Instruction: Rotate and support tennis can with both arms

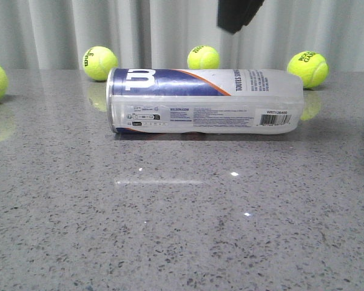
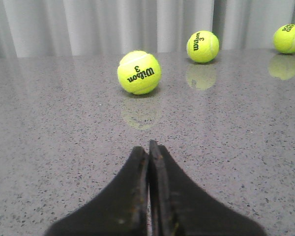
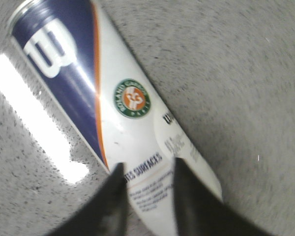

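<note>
Lying sideways, the tennis can [image 1: 205,100] fronts three tennis balls [image 1: 99,63]; right gripper [image 3: 147,172] spread, left gripper [image 2: 148,150] clenched.

The front view looks low and level across the surface [image 1: 182,242], the left wrist view skims it, and the right wrist view peers steeply down, close over it.

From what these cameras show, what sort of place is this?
Probably a staged indoor robot test setup, not a court. A Wilson tennis can lies on its side on a grey speckled stone-look tabletop, loose tennis balls are spread behind it, and a pale pleated curtain closes off the background.
</note>
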